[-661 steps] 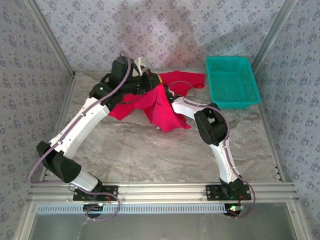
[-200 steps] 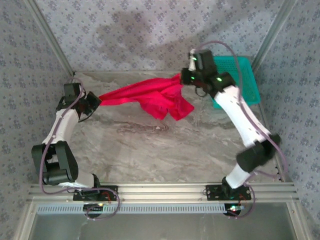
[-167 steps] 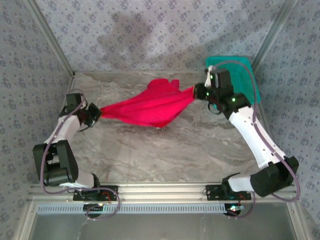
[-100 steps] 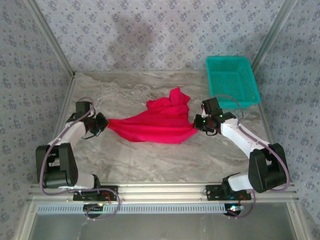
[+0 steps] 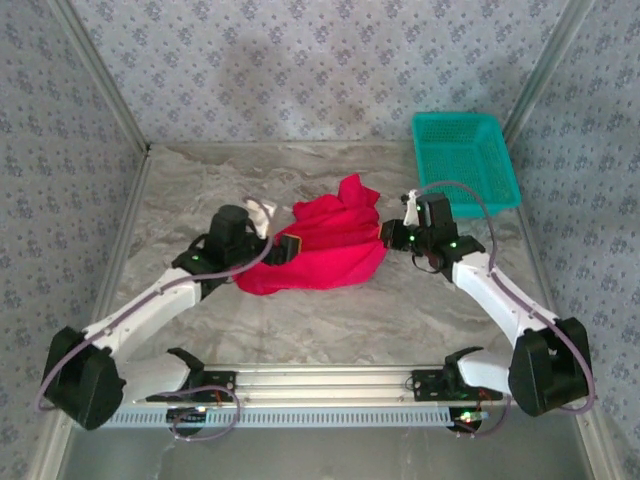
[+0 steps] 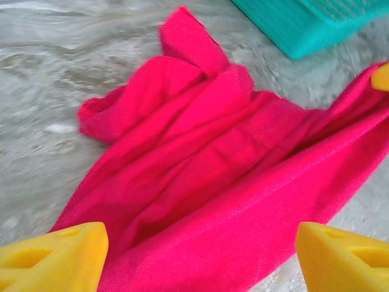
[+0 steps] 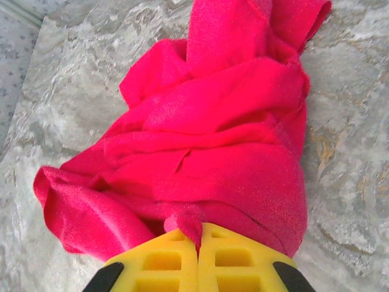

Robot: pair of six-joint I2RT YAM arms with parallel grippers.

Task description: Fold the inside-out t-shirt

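**A:** Quick count from us: we see one red t-shirt, one teal basket, two arms and two grippers. Match yours?

**B:** Yep, same here. The shirt is bunched in one crumpled heap on the marble table. It sits apart from the basket, out toward the left arm's side and a bit nearer the arm bases. None of it is in the basket.

**A:** And the grippers? We've got the right gripper between shirt and basket, at the heap's basket-side edge.

**B:** Agreed. In its wrist view the right gripper is clamped tight, with a tuck of red cloth pinched between the two yellow fingers.

**A:** The left gripper is at the heap's far side from the basket. In its own view the jaws stand wide apart, not pinching anything, and the shirt lies spread below them, with a basket corner beyond.

**B:** So one grip on the shirt, not two.
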